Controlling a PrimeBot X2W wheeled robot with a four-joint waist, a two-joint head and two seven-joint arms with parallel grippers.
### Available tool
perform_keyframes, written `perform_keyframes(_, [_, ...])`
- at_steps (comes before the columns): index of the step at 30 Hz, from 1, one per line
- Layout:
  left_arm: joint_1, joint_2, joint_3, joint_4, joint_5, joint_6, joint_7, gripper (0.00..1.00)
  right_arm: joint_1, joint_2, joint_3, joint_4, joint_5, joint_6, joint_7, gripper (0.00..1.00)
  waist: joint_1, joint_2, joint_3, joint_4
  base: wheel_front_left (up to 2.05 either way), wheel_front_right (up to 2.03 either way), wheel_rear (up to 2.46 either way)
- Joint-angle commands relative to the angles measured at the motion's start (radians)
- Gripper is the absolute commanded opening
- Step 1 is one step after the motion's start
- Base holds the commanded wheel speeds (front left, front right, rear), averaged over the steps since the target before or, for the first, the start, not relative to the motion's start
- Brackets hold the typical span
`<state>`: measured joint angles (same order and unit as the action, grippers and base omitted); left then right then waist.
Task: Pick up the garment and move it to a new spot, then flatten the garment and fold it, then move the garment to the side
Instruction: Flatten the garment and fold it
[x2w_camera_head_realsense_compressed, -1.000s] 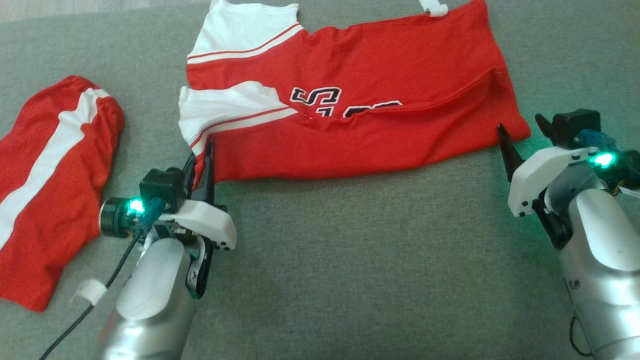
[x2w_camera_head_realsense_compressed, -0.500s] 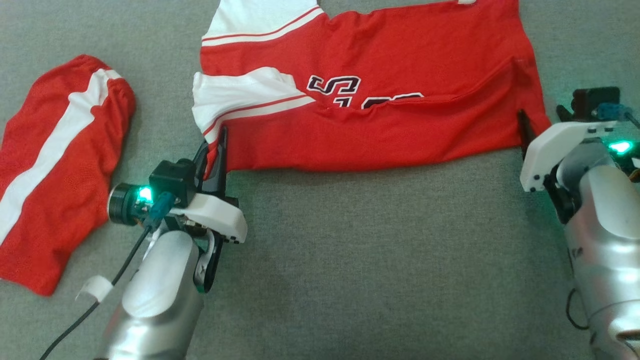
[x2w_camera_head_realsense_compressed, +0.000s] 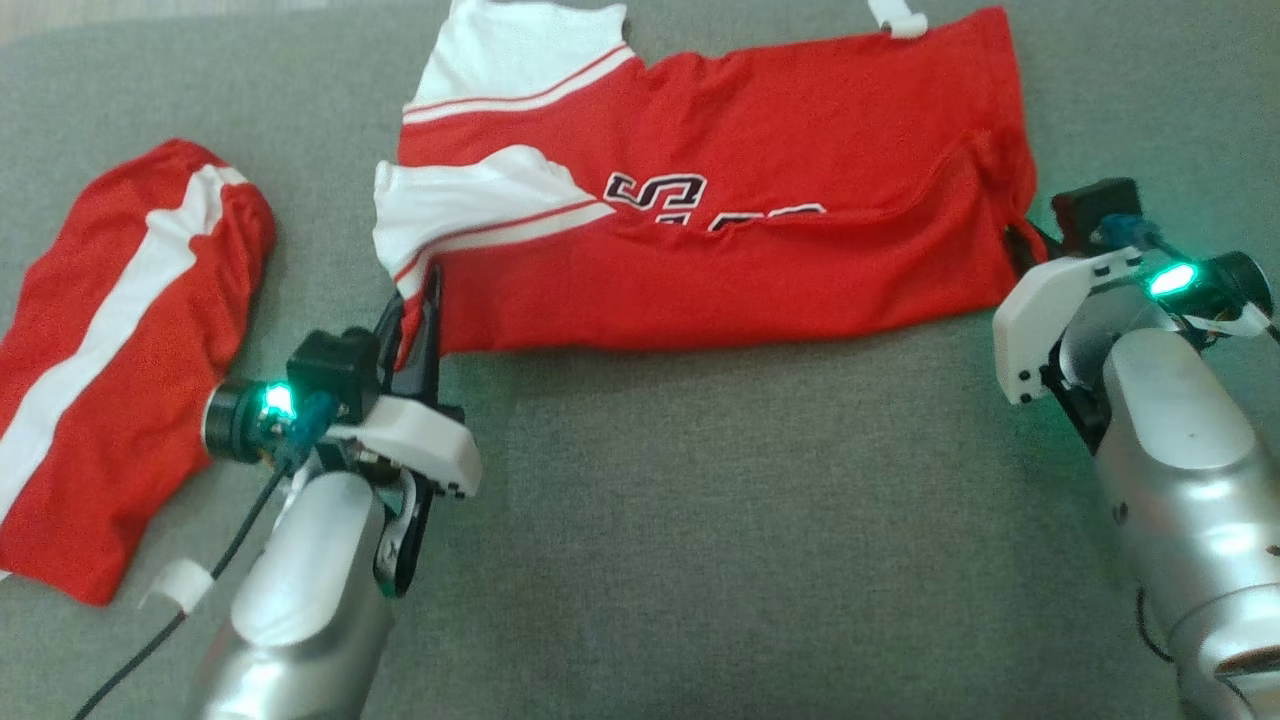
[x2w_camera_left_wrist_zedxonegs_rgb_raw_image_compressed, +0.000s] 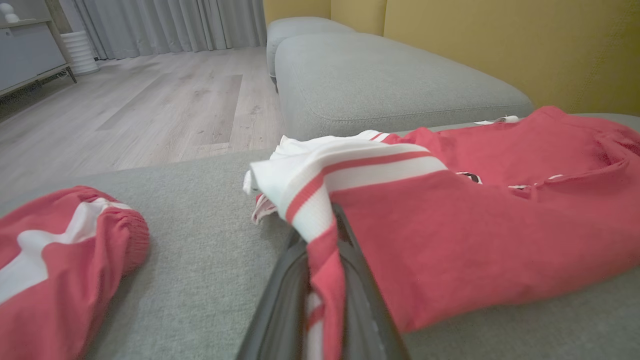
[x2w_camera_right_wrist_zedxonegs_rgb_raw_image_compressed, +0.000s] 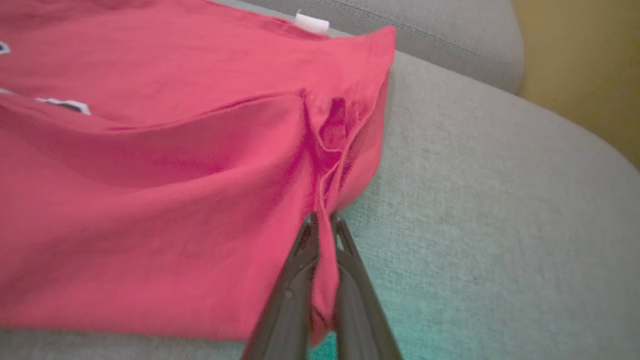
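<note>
A red jersey (x2w_camera_head_realsense_compressed: 740, 210) with white striped sleeves and dark lettering lies folded across the grey cushion. My left gripper (x2w_camera_head_realsense_compressed: 425, 290) is shut on its near left corner, just below the white sleeve; in the left wrist view the red and white cloth (x2w_camera_left_wrist_zedxonegs_rgb_raw_image_compressed: 320, 235) runs down between the two fingers. At the jersey's near right corner my right gripper (x2w_camera_head_realsense_compressed: 1022, 240) is shut on the hem, and the right wrist view has red fabric (x2w_camera_right_wrist_zedxonegs_rgb_raw_image_compressed: 322, 280) pinched between the fingers, bunching the edge upward.
A second red garment (x2w_camera_head_realsense_compressed: 110, 350) with a white stripe lies to the left on the same grey sofa cushion (x2w_camera_head_realsense_compressed: 720, 520). Beyond the cushion's far edge are a wooden floor (x2w_camera_left_wrist_zedxonegs_rgb_raw_image_compressed: 150, 100), another cushion (x2w_camera_left_wrist_zedxonegs_rgb_raw_image_compressed: 380, 75) and a yellow wall (x2w_camera_left_wrist_zedxonegs_rgb_raw_image_compressed: 500, 40).
My right gripper moved in from beside the jersey's right corner and closed on the hem, which now bunches. The left gripper kept its grip. The head camera shifted between frames.
</note>
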<state>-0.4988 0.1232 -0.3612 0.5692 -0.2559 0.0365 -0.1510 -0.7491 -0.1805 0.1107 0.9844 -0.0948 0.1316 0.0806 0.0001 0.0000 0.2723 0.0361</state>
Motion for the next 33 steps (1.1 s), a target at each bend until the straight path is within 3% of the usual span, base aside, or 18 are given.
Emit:
perform_keyframes(1, [0.003,0.033,0.027,-0.025,-0.007,0.007,-0.008,0.0,-0.035,-0.013,0.037,-0.022,-0.01,-0.001,-0.014,0.0,-0.0001,0.0,-0.021,-0.005,0.0,0.0,0.0])
perform_keyframes(7, [0.041,0.036,0.022,-0.019,-0.018,0.01,-0.007,0.0,-0.006,-0.077,0.143,-0.015,-0.003,-0.001,-0.025,0.0,-0.0001,0.0,-0.076,-0.013,0.0,0.0,0.0])
perform_keyframes(14, [0.109,0.049,0.01,-0.024,-0.031,0.009,-0.002,0.0,0.094,-0.127,0.181,-0.033,0.087,-0.001,-0.014,0.0,-0.0001,0.0,-0.153,-0.03,0.0,0.0,0.0])
perform_keyframes(23, [0.21,0.06,-0.028,-0.067,-0.048,-0.013,0.052,0.0,0.226,-0.121,0.174,-0.135,0.212,-0.001,0.04,0.0,-0.0001,0.0,-0.21,-0.056,0.0,0.0,0.0])
perform_keyframes(30, [0.278,0.072,-0.059,-0.133,-0.055,-0.015,0.112,0.0,0.356,-0.119,0.103,-0.308,0.252,-0.001,0.128,0.0,-0.0001,0.0,-0.22,-0.078,0.0,0.0,0.0])
perform_keyframes(31, [0.28,0.072,-0.062,-0.139,-0.056,-0.015,0.119,0.0,0.367,-0.118,0.088,-0.333,0.249,-0.001,0.14,0.84,-0.0001,0.0,-0.217,-0.08,0.0,0.0,0.0])
perform_keyframes(32, [0.28,0.07,-0.064,-0.144,-0.057,-0.014,0.123,0.0,0.376,-0.115,0.069,-0.358,0.245,-0.001,0.151,1.0,-0.0001,0.0,-0.215,-0.082,0.0,0.0,0.0])
perform_keyframes(33, [0.279,0.069,-0.065,-0.147,-0.058,-0.013,0.128,0.16,0.383,-0.111,0.057,-0.387,0.237,-0.001,0.16,1.0,-0.0001,0.0,-0.212,-0.084,0.0,0.0,0.0])
